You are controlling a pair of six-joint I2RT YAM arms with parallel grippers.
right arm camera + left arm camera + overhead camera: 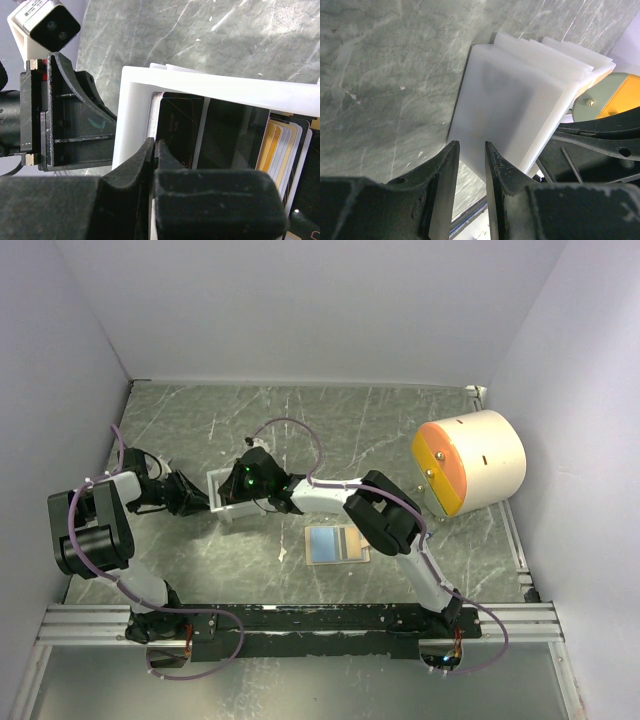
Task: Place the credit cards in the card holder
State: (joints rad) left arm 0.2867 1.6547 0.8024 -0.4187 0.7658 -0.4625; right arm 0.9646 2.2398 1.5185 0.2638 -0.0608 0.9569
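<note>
The credit cards stand on edge in a white tray [222,480], [200,82]. A black card [180,130] faces the right wrist camera, and yellow, white and grey cards [275,145] stand at the right end. My right gripper [243,485], [155,146] reaches into the tray's left end and is shut on the thin edge of a white card [155,107]. My left gripper [200,498], [470,146] is at the tray's outer wall [510,110], its fingers a narrow gap apart with nothing between them. The tan card holder [337,543] lies open on the table, nearer than the tray.
A big white cylinder with an orange face [470,462] lies at the right. White walls close the table on the left, back and right. A metal rail [300,620] runs along the near edge. The left gripper's body [75,120] sits against the tray's left side.
</note>
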